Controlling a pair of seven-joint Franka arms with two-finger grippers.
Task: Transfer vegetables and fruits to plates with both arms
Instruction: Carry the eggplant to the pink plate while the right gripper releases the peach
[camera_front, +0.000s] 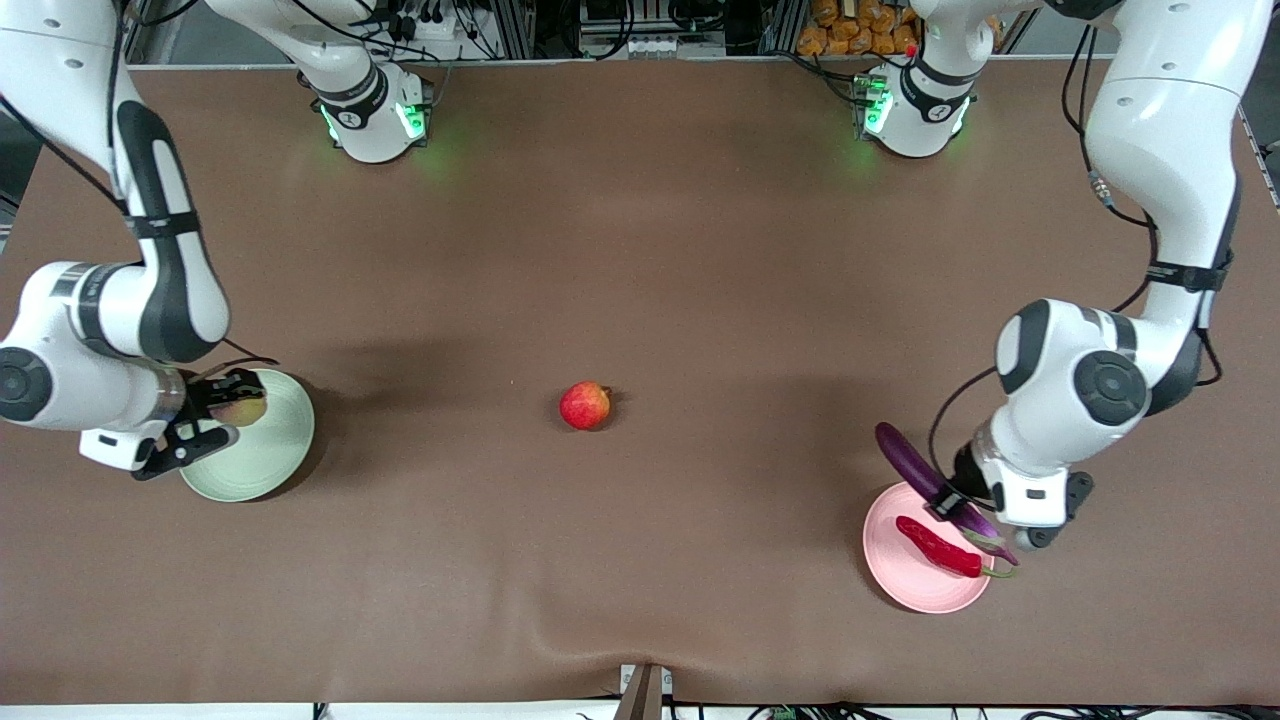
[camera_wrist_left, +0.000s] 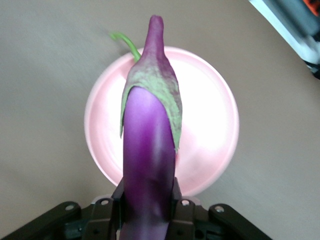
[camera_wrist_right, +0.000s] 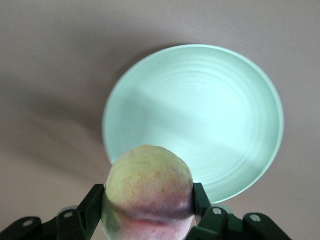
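Note:
My left gripper (camera_front: 950, 500) is shut on the long purple eggplant (camera_front: 920, 470) and holds it over the pale pink plate (camera_front: 900, 575). In the left wrist view the eggplant (camera_wrist_left: 150, 145) points at the pink plate (camera_wrist_left: 210, 125). The red chili pepper (camera_front: 938, 546) lies on the pink plate. My right gripper (camera_front: 215, 410) is shut on the pink-green peach (camera_front: 240, 409) and holds it over the edge of the mint green plate (camera_front: 265, 450). The right wrist view shows the peach (camera_wrist_right: 148, 192) above the green plate (camera_wrist_right: 200, 115). The red apple-like fruit (camera_front: 585, 405) sits at the table's middle.
The brown table (camera_front: 640, 250) has open room between the two plates around the red fruit. The arms' green-lit bases (camera_front: 375, 115) stand along the table's farthest edge.

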